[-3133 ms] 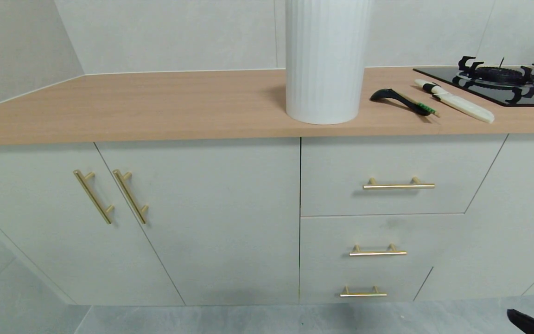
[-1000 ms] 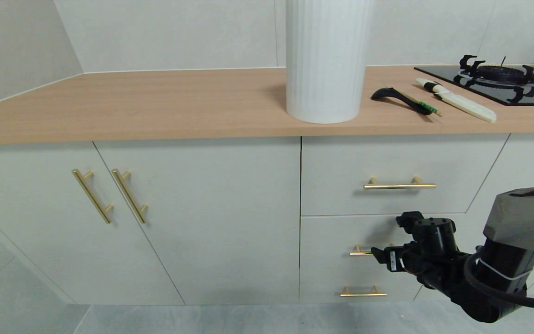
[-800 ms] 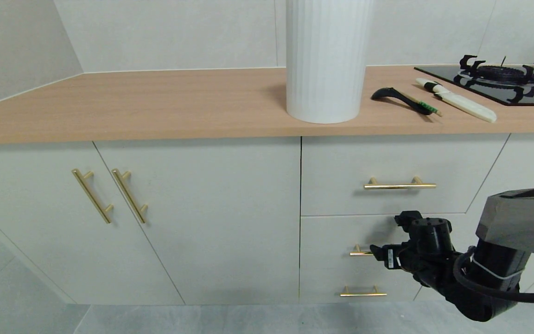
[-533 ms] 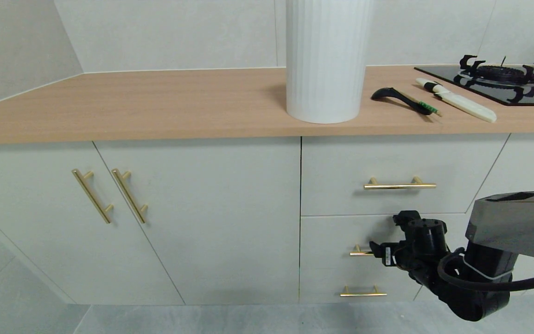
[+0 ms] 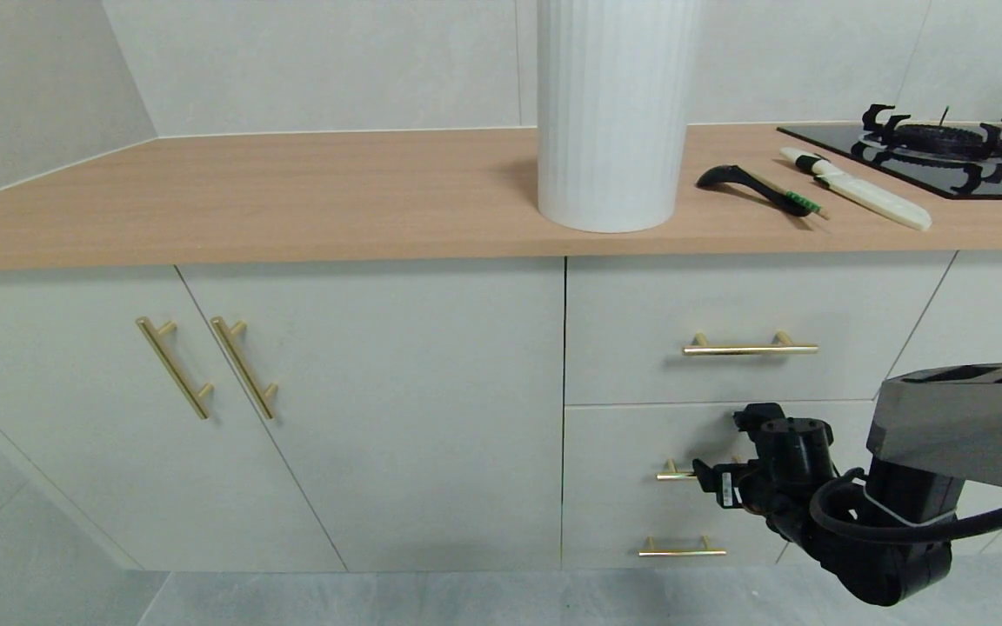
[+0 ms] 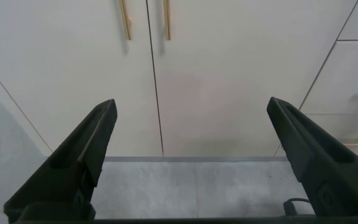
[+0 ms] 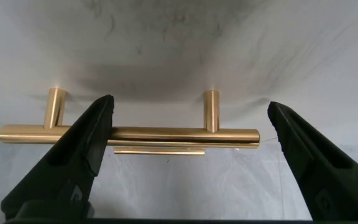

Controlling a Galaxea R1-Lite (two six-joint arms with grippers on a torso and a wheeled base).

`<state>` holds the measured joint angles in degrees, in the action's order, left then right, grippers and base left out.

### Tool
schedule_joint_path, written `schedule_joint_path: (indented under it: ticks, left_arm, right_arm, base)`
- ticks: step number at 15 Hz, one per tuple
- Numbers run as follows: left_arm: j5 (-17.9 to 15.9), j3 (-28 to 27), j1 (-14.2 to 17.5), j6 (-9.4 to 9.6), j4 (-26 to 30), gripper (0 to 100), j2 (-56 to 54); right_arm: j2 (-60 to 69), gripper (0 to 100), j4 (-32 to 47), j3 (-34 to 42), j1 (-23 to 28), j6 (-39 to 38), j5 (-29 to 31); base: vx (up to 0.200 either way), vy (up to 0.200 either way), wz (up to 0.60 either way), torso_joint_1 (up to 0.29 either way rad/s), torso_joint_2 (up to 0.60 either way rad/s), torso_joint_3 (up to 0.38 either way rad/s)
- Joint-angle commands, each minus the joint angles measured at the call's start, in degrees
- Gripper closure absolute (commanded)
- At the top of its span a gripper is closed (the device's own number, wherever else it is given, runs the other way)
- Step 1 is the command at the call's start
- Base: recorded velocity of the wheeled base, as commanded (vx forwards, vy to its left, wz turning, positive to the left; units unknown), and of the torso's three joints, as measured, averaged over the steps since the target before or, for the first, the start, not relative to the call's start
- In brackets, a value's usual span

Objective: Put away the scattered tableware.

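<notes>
Spread wide, my right gripper (image 7: 189, 118) sits square in front of the middle drawer handle (image 7: 129, 134). The brass bar runs across the gap just ahead of my fingers, part of it hidden behind a finger. I cannot tell whether I touch it yet, and nothing is held.

What has just changed is me. Three seconds ago this arm was only a dark edge low at the side. A second ago it was already up before the drawer. Since then it has crept a little lower and closer to the handle, so I judge the approach nearly done and the pull not yet begun. The drawer front is shut, flush with its neighbours.

The top drawer handle (image 5: 749, 349) is above my right gripper and the bottom drawer handle (image 5: 682, 550) below it. The tableware is untouched compared with earlier. The black ladle (image 5: 749, 187) and the white knife (image 5: 858, 196) lie side by side on the countertop (image 5: 292, 191). They are well above my right gripper and slightly to its right, between the white ribbed container (image 5: 612, 113) and the stove (image 5: 936, 143). Neither has shifted.

My left gripper (image 6: 191, 106) hangs low, fingers wide apart and empty, with the cabinet door handles (image 6: 125, 18) beyond and above it.
</notes>
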<state>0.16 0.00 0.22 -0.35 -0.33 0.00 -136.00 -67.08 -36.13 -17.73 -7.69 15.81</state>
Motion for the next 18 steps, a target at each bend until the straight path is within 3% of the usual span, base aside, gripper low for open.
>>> schedule_joint_path:
  ticks: [1, 10, 13, 18]
  left_arm:
    - [0.02, 0.00, 0.04, -0.09, -0.02, 0, 0.09]
    - [0.02, 0.00, 0.04, -0.09, -0.02, 0, 0.09]
    - [0.02, 0.00, 0.04, 0.00, -0.02, 0, 0.09]
    - [0.02, 0.00, 0.04, -0.09, -0.02, 0, 0.00]
  right_arm:
    - [-0.23, 0, 0.55, 0.27, -0.03, 0.13, 0.01]
    - [3.63, 0, 2.40, 3.88, -0.12, 1.80, -0.52]
    - [16.20, 0, 18.57, 5.02, -0.47, 1.72, -4.56]
    - [41.69, 0, 44.85, 2.30, -5.21, 1.63, -5.09]
  base:
    - [0.000, 0.000, 0.00, 0.000, 0.00, 0.000]
    - [0.000, 0.000, 0.00, 0.000, 0.00, 0.000]
    - [0.000, 0.000, 0.00, 0.000, 0.00, 0.000]
    - [0.000, 0.000, 0.00, 0.000, 0.00, 0.000]
